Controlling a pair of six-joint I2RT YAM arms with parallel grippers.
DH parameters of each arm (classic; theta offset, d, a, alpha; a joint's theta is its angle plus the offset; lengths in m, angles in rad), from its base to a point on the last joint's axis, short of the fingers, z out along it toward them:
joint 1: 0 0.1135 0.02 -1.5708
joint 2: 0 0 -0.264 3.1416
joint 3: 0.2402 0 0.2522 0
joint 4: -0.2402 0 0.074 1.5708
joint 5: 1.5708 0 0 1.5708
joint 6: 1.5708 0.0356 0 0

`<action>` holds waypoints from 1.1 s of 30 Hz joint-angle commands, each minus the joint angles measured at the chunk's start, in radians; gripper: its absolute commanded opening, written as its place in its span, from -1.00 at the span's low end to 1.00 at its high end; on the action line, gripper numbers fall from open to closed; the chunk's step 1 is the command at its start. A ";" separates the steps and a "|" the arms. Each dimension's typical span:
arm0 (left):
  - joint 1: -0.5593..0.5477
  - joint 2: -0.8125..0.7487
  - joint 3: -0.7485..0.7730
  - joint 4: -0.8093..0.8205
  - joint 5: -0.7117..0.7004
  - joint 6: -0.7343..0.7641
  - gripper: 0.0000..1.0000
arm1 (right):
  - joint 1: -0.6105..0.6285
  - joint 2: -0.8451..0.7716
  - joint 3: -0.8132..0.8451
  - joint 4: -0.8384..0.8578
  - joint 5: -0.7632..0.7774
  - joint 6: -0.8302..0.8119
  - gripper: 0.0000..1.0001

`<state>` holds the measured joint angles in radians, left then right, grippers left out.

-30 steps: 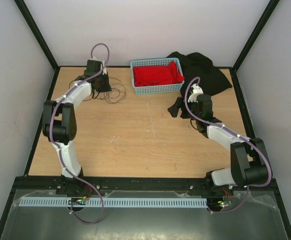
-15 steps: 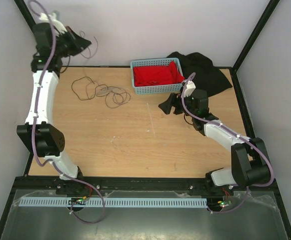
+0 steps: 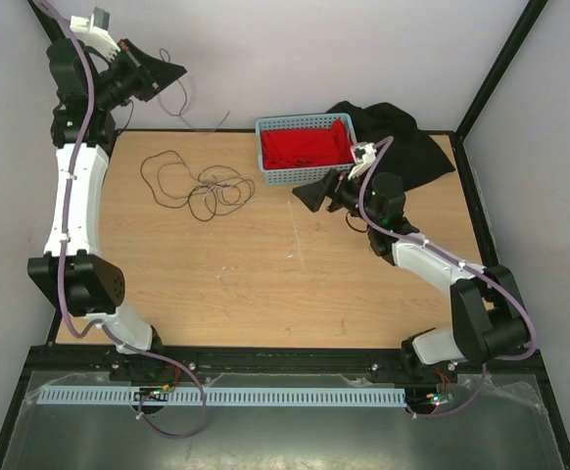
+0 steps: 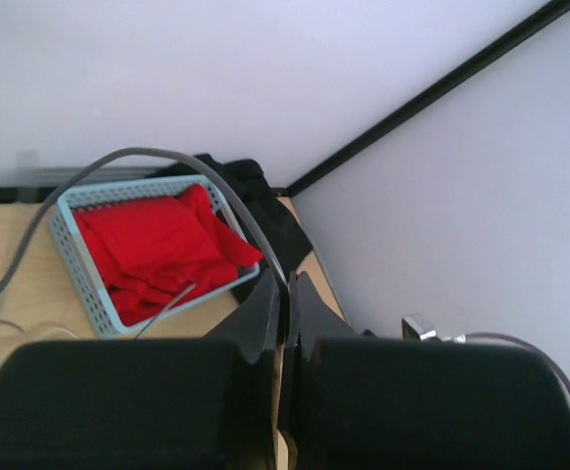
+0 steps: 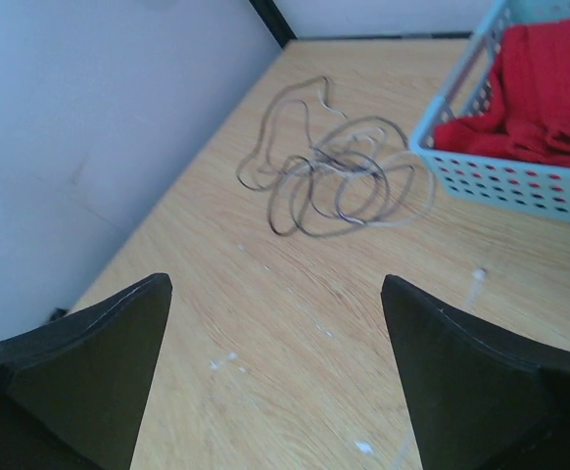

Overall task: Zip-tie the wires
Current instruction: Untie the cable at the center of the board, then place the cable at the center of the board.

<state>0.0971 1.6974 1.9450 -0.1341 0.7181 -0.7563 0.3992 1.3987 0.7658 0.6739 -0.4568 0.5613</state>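
there, wires (image 3: 202,184) tangled, long axis left-right; left gripper (image 3: 177,70) tight on 1, right gripper (image 3: 303,196) apart

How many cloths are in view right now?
2: the red cloth inside the blue basket, and the black cloth just right of it at the far edge. Others may hide underneath.
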 commanded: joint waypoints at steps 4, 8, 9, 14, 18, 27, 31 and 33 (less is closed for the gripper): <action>-0.056 -0.222 -0.297 0.219 -0.008 -0.114 -1.00 | 0.036 0.048 -0.025 0.378 0.030 0.422 0.99; -0.134 -0.321 -0.466 0.271 -0.082 -0.105 -1.00 | 0.114 0.094 -0.035 0.508 0.078 0.546 0.99; -0.150 -0.344 -0.505 0.280 -0.101 -0.100 -1.00 | 0.137 0.103 -0.036 0.532 0.094 0.563 0.99; -0.242 -0.452 -0.676 0.320 -0.211 -0.094 -1.00 | 0.211 0.136 -0.043 0.581 0.170 0.596 0.99; -0.311 -0.500 -0.756 0.347 -0.257 -0.101 -1.00 | 0.228 0.172 -0.068 0.672 0.207 0.660 0.99; -0.397 -0.537 -0.825 0.367 -0.317 -0.099 -1.00 | 0.238 0.235 -0.053 0.681 0.254 0.672 0.99; -0.429 -0.541 -0.837 0.370 -0.341 -0.099 -1.00 | 0.238 0.246 -0.040 0.646 0.289 0.626 0.99; -0.445 -0.543 -0.842 0.370 -0.349 -0.101 -1.00 | 0.238 0.259 -0.031 0.631 0.303 0.620 0.99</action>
<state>-0.3218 1.1839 1.1187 0.1856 0.4004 -0.8577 0.6319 1.6382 0.7078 1.2854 -0.2005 1.2076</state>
